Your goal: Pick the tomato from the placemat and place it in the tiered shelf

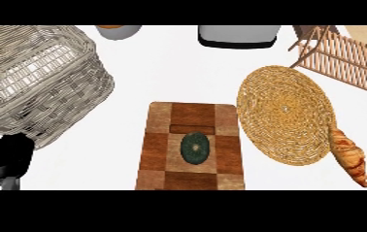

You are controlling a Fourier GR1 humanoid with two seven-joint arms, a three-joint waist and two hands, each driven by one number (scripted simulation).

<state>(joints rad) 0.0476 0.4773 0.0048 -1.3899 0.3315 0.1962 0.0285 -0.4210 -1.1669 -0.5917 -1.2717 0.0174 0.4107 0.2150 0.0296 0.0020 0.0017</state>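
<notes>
A dark green oval thing [194,148] lies on a brown checkered board [161,168] at the lower middle; no red tomato shows. A round woven straw placemat [285,114] lies to the right with nothing on it. The wooden slatted tiered shelf [337,56] stands at the top right, partly cut off by the edge. My left hand [14,159] shows as a black shape at the lower left edge, well left of the board and just below the basket. My right hand is out of view.
A large wicker basket [43,80] fills the left side. A croissant [349,157] lies by the placemat's lower right rim. A grey and black appliance [238,36] and a grey bowl [118,31] stand at the back.
</notes>
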